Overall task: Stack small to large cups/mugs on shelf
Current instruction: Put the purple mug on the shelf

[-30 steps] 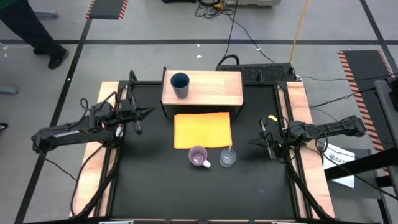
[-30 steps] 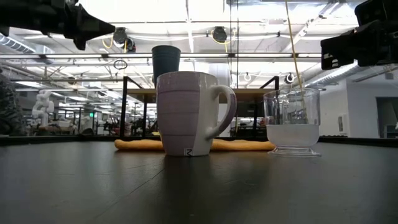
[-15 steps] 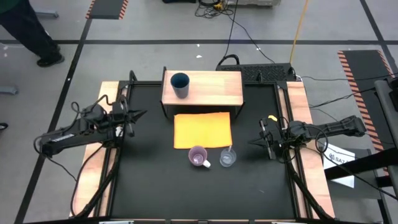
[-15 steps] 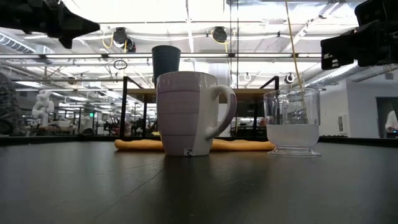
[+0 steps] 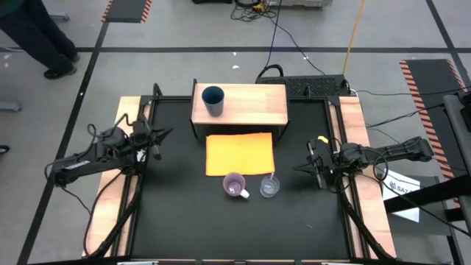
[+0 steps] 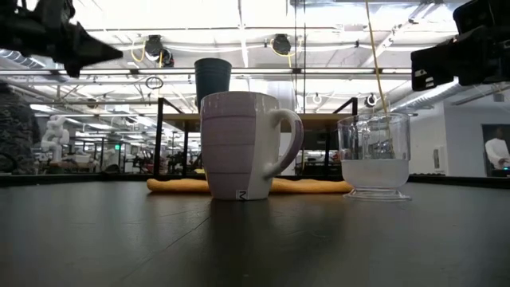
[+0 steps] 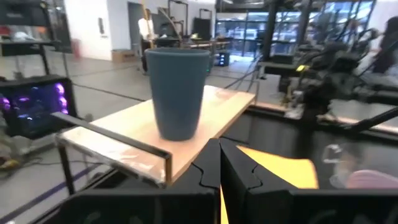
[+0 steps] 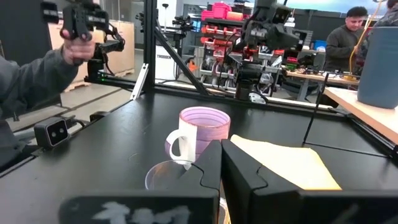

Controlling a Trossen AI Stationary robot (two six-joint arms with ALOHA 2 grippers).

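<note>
The dark blue tumbler (image 5: 213, 99) stands upright on the left part of the light wooden shelf (image 5: 250, 104); it also shows in the left wrist view (image 7: 178, 93). The lilac mug (image 5: 235, 185) and the clear cup (image 5: 269, 187) stand on the black table near the orange sheet's near edge. My left gripper (image 5: 163, 135) is shut and empty at the table's left edge, pointing toward the shelf. My right gripper (image 5: 300, 168) is shut and empty at the right side, pointing toward the clear cup.
A flat orange sheet (image 5: 240, 153) lies on the table in front of the shelf. Wooden side rails (image 5: 125, 177) run along the table's left and right. A person's arm (image 8: 43, 74) shows beyond the table in the right wrist view.
My left gripper has drawn back toward the table's left edge, away from the shelf, and stays shut. The tumbler stays on the shelf. My right arm has kept still.
</note>
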